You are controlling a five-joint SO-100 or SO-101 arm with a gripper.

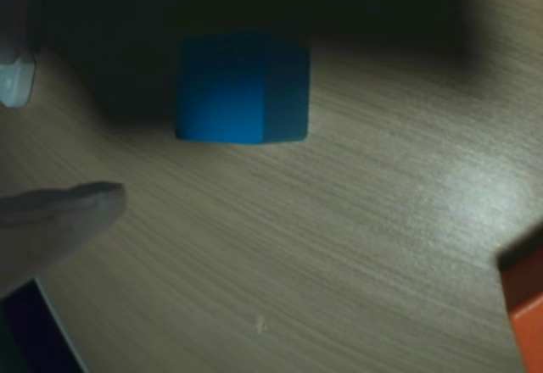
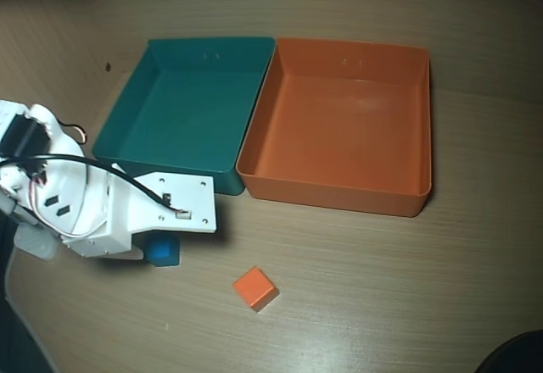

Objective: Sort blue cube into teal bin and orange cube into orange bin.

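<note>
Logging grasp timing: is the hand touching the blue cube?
Apart. Wrist view shows bare table between the blue cube and the one visible finger.

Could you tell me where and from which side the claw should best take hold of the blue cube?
Probably across two opposite flat side faces of the blue cube, coming straight down from above. It sits flat on the table, apart from the orange cube, so its sides look free. The claw hangs right over it; in the wrist view one fingertip shows beside the cube, off it.
</note>
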